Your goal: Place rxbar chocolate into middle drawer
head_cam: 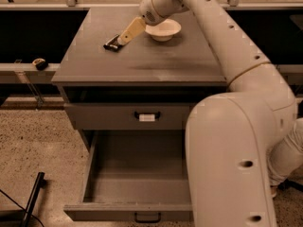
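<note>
At the far left, low on the speckled stone-like floor (33, 141), a thin black rod (33, 200) slants up. Above it a small dark rounded object (40, 63) sits on a pale ledge. The matte grey flat-topped cabinet (142, 67) fills the middle, its top smooth with a faint sheen. On the far left part of that top lies the rxbar chocolate (111, 43), a small flat black rectangle turned at an angle, left of the bowl and apart from it. The tan, wedge-shaped gripper (124, 38) slants down from the right with its tip at the bar's right end (touching or just above, the view does not settle it). Whether it is open or closed, or has hold of anything, I cannot tell. Just right of it stands a round white bowl (163, 29), glossy and shallow, close behind the wrist. Below the top, a closed grey drawer (104, 117) carries a dark handle with a white tag (147, 117). Beneath it the middle drawer (91, 171) is pulled out toward the near side, a deep plain grey box with a small dark handle (147, 217) on its front. The smooth cream arm (227, 41) sweeps from the gripper down to the right. The bulky rounded body (232, 164) covers the open drawer's right side and right front corner.
</note>
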Available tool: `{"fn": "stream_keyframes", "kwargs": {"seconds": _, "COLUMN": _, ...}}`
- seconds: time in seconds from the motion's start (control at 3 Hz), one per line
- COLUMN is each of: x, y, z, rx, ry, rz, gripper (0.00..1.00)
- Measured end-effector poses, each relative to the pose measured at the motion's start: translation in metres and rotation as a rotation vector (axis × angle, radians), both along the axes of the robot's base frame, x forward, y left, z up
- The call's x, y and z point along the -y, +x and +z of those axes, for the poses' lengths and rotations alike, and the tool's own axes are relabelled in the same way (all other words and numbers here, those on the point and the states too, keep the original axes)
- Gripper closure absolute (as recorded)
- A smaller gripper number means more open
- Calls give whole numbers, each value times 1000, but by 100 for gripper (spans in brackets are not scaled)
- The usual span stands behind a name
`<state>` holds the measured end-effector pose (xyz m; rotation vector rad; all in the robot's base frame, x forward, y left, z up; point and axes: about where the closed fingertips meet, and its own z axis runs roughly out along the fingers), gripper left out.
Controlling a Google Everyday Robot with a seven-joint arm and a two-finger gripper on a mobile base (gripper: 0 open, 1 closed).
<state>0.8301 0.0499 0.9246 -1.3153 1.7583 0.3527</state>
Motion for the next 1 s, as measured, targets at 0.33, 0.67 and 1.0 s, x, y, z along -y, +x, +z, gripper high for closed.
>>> {"fn": "stream_keyframes", "kwargs": {"seconds": 0.33, "x": -25, "y": 23, "z": -14, "rx": -10, "ry": 48, "rz": 7, "gripper": 0}}
{"fn": "stream_keyframes", "kwargs": {"seconds": 0.67, "x": -44, "y": 35, "z": -33, "rx": -73, "ry": 91, "rz": -11, "gripper": 0}}
{"fn": "stream_keyframes", "kwargs": {"seconds": 1.0, "x": -58, "y": 38, "z": -47, "rx": -128, "ry": 107, "rz": -24, "gripper": 0}}
